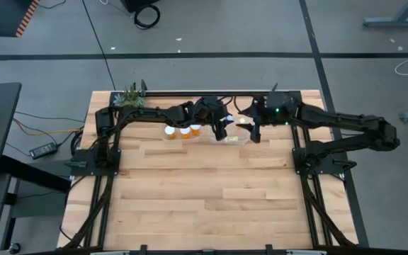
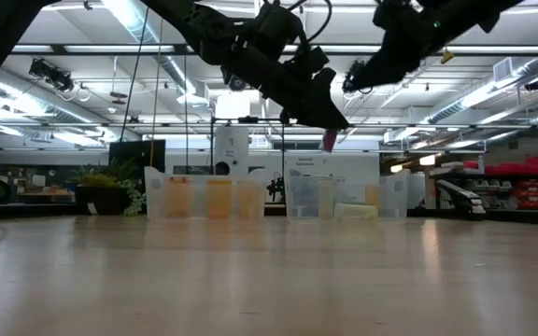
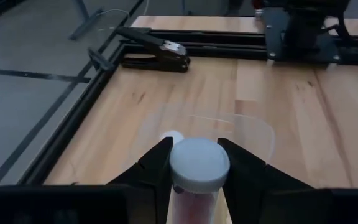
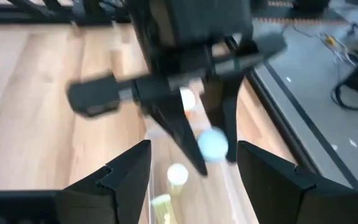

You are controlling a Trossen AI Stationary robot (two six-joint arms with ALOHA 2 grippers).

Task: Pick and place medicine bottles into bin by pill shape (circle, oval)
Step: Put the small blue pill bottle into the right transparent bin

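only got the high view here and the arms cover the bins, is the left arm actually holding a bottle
Observer: Yes. The left wrist view shows the left gripper with its jaws shut on a white-capped bottle.
Operator: is it down in a bin yet
Observer: No. In the low view it hangs above the rim of a clear bin, not inside it.
Operator: and the right arm
Observer: The right wrist view shows the right gripper with its jaws wide and nothing between them.
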